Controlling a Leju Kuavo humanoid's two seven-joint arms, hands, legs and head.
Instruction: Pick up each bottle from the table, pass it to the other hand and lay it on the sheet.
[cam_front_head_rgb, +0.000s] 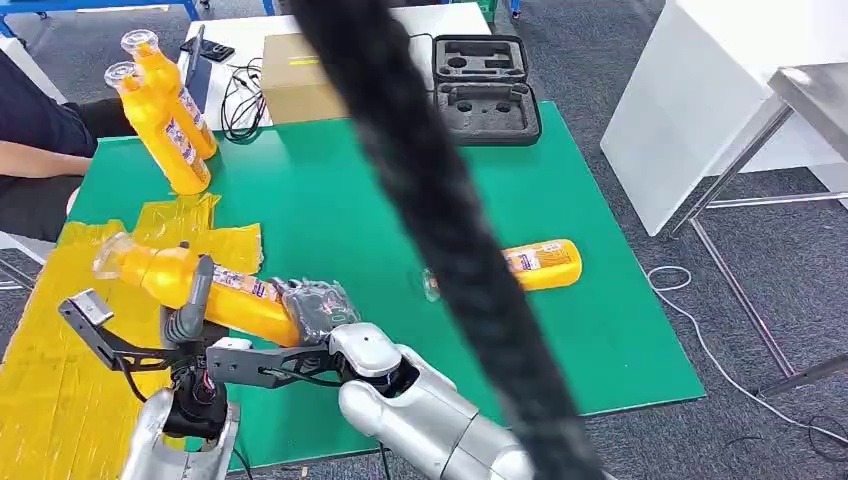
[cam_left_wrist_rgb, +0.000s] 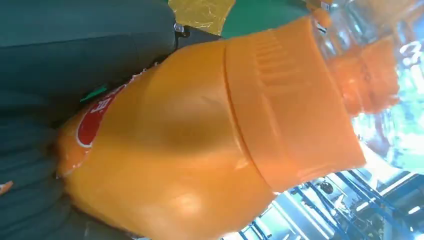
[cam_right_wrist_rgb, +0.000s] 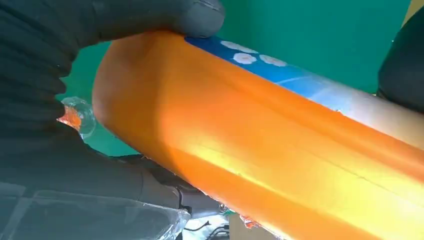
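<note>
handover | orange bottle (cam_front_head_rgb: 205, 288) held mid-air over the yellow sheet (cam_front_head_rgb: 60, 380) edge | gripped by both right hand (cam_front_head_rgb: 318, 308) at base and left hand (cam_front_head_rgb: 190, 310) near neck | risk: could've dropped or rolled off sheet if right let go before left had it firm

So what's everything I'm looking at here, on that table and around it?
held bottle: one, orange, gripped at both ends over the sheet's edge
lying bottle: one, orange, on the green table
standing bottles: two, orange, far left of the table
sheet: one, yellow, left of the table
foam case: one, black, open, far edge
cardboard box: one, brown, far edge
person's arm: dark sleeve, left
left hand: holds the bottle
right hand: holds the bottle
</note>
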